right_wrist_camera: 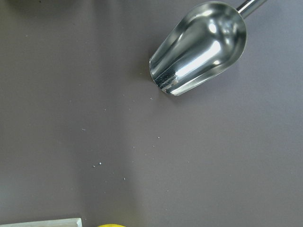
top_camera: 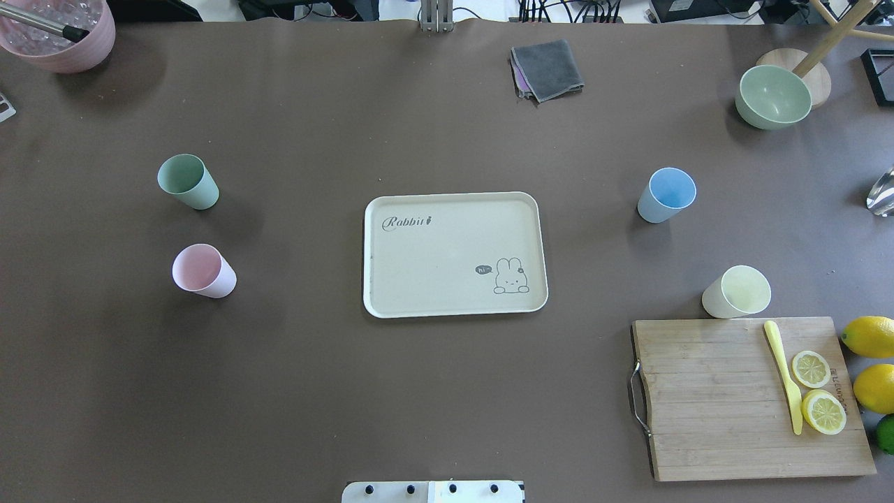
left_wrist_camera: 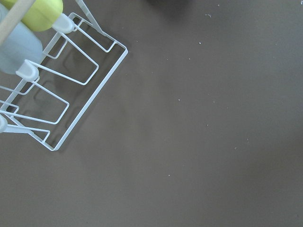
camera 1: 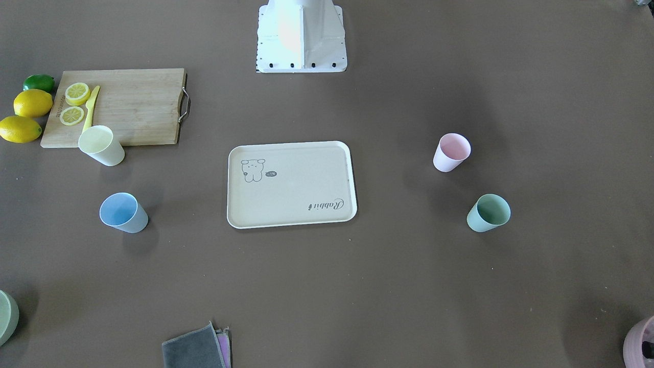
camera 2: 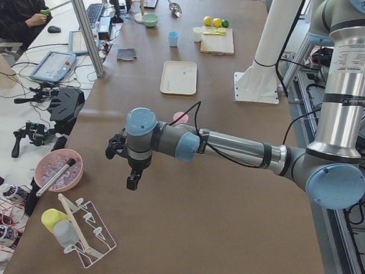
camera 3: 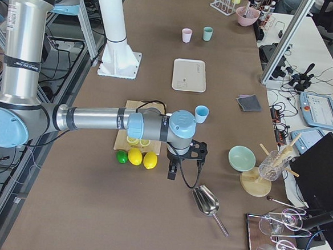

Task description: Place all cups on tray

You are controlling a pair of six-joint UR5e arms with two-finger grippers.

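Note:
The cream tray [top_camera: 454, 255] with a cartoon drawing and "Rabbit" script lies bare at the table's middle. Four cups stand on the table around it. A green cup [top_camera: 187, 181] and a pink cup [top_camera: 203, 270] stand on the robot's left. A blue cup [top_camera: 666, 195] and a pale yellow cup [top_camera: 736, 292] stand on its right. My left gripper [camera 2: 132, 178] hangs over the table's left end, far from the cups. My right gripper [camera 3: 173, 171] hangs over the right end beside the lemons. Both show only in the side views, so I cannot tell whether they are open.
A wooden cutting board [top_camera: 726, 405] holds a yellow knife and lemon slices, with whole lemons [top_camera: 869, 335] beside it. A green bowl [top_camera: 773, 96], grey cloth [top_camera: 546, 68] and pink bowl [top_camera: 59, 31] line the far edge. A metal scoop [right_wrist_camera: 201, 47] and a wire rack [left_wrist_camera: 52, 90] lie below the wrists.

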